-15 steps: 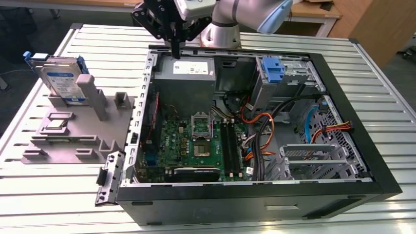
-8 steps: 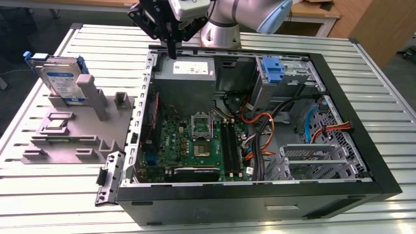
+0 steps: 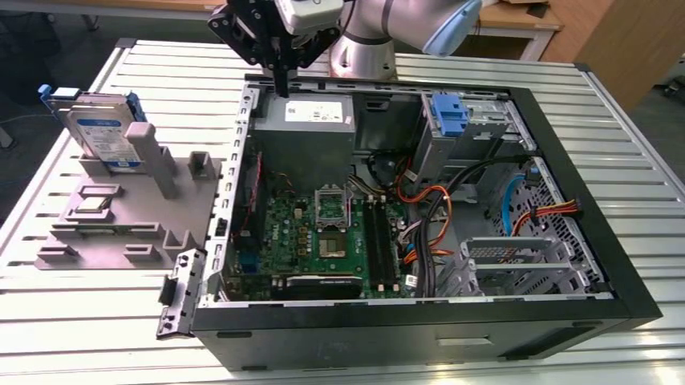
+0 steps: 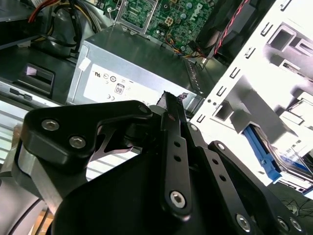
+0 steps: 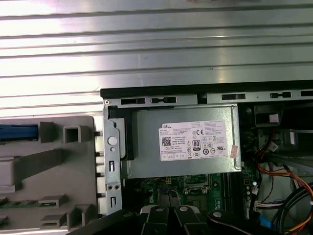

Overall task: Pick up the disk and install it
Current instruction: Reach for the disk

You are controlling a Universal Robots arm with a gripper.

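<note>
The disk (image 3: 104, 132), a silver drive with a white-and-blue label in a blue carrier, stands upright in the grey fixture (image 3: 118, 216) on the exterior view's left. In the second wrist view the disk (image 4: 288, 166) shows past the case wall, and in the first wrist view the blue edge of the disk (image 5: 18, 132) shows at the fixture. My gripper (image 3: 281, 80) hangs over the back edge of the open computer case, above the grey power supply (image 3: 308, 112), well apart from the disk. Its fingers (image 4: 168, 105) are shut together with nothing between them.
The open computer case (image 3: 599, 241) lies on a slatted metal table (image 3: 599, 104), with motherboard (image 3: 321, 224), cables and an empty metal drive cage (image 3: 514, 257) inside. A blue caddy (image 3: 450, 112) sits at the case's back on the exterior view's right. The power supply (image 5: 186, 142) lies below the wrist.
</note>
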